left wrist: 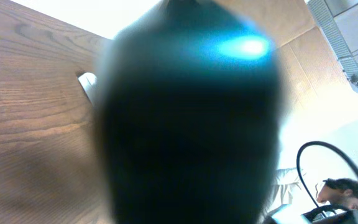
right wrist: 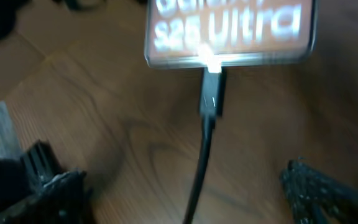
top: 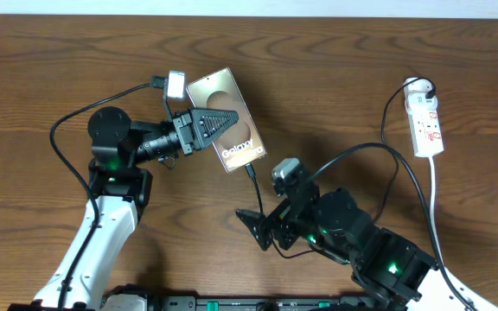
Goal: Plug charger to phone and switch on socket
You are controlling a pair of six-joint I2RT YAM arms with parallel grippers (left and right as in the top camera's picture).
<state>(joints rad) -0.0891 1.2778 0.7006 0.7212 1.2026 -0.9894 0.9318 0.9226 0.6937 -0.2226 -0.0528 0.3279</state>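
Charger [right wrist: 210, 102] plug seated in phone [right wrist: 229, 31] edge; right end effector [right wrist: 179, 183] fingers spread wide (blurred), clear of it.

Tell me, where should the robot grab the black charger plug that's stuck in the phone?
Probably the stiff little plug body of the charger, right next to the phone, not the floppy cable. The right hand, open now, could come in from the cable end, one finger on each side, because the plug points straight out of the phone's edge.

This looked like a robotics lab: two arms [top: 111, 142] stood at a wood table [top: 361, 69], and a person [left wrist: 339, 188] sat beyond the left fingers [left wrist: 185, 124].
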